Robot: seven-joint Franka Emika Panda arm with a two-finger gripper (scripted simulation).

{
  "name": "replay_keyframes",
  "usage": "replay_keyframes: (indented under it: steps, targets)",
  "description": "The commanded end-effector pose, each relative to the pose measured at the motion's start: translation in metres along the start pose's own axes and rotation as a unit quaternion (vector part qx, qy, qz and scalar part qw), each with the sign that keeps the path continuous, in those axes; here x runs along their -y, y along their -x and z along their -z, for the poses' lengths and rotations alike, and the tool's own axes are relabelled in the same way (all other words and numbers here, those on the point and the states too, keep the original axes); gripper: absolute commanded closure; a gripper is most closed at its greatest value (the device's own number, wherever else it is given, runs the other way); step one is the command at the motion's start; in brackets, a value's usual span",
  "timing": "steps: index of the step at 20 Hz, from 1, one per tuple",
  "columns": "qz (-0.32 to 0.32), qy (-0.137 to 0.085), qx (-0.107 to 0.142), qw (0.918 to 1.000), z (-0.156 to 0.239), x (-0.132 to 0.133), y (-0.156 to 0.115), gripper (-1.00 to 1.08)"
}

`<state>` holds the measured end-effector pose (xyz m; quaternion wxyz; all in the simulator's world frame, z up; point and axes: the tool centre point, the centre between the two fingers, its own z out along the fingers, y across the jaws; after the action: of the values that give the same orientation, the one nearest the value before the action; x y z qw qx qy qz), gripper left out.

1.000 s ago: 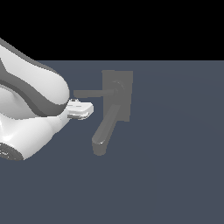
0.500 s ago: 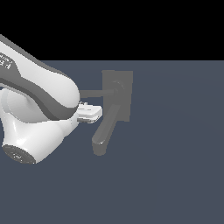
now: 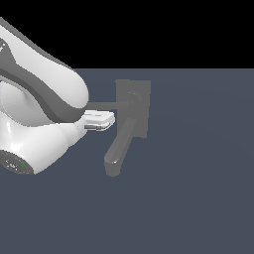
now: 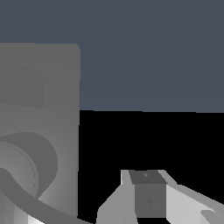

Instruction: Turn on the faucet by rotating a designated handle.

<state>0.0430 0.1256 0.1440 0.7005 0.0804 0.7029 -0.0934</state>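
The grey faucet stands in the middle of the exterior view, with a flat back plate (image 3: 139,94) and a thick curved spout (image 3: 118,151) reaching down toward the front. The handle (image 3: 105,104) is a thin straight bar running from its round hub (image 3: 133,98) toward the exterior view's left. My gripper (image 3: 110,120) sits just below the bar, beside the spout, with its white fingers close together and holding nothing. In the wrist view the back plate (image 4: 41,100) and hub (image 4: 30,164) fill one side, with my gripper (image 4: 148,176) beside them.
My bulky white arm (image 3: 39,119) fills the exterior view's left and hides the outer end of the handle. The faucet stands on a flat dark blue-grey floor (image 3: 198,198).
My gripper has moved only slightly, staying under the handle bar beside the spout. The handle and spout have not moved.
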Motion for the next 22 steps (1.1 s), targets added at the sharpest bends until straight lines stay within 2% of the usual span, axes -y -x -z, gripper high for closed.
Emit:
replay_keyframes:
  steps: [1, 6, 8, 22]
  targets:
    - [0.0, 0.0, 0.0, 1.0, 0.0, -0.002, 0.012, 1.08]
    - [-0.001, 0.0, 0.001, 1.0, 0.0, -0.004, 0.035, 1.08]
    - [0.002, -0.002, -0.003, 1.0, 0.0, 0.0, 0.026, 1.08]
    - [0.0, -0.001, -0.001, 1.0, 0.0, 0.015, 0.081, 1.08]
